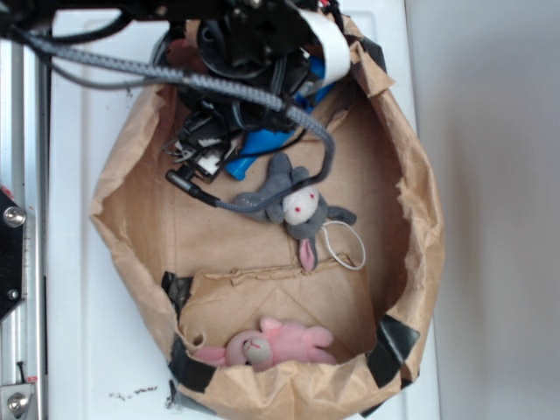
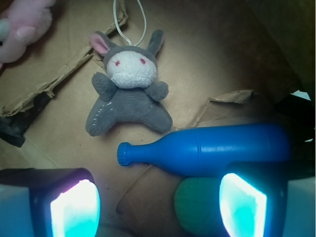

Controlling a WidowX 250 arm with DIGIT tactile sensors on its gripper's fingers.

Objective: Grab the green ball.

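We see our gripper (image 2: 158, 210) open at six o'clock, the green ball (image 2: 200, 207) just inside the fingertip at five o'clock. A blue bottle (image 2: 212, 148) lies on its side touching the ball's top. A grey bunny (image 2: 128, 96) lies at twelve o'clock, a pink plush (image 2: 22, 27) at ten.

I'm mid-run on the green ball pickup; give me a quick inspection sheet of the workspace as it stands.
Surface: crumpled brown paper bag interior, torn flaps, black tape at the rim.
Job's things: small mint-green ball, lying between the hand's fingers, close against the right one, beside the blue pin-shaped plastic bottle.
Clutter: grey plush rabbit with white face on a white string loop; pink plush toy at the bag's near edge.
Hand: hand open, glowing fingertips either side of the ball, not closed on it.
Cables: braided grey cable draped across the arm into the bag.
Surroundings: white tabletop, metal rail at left.
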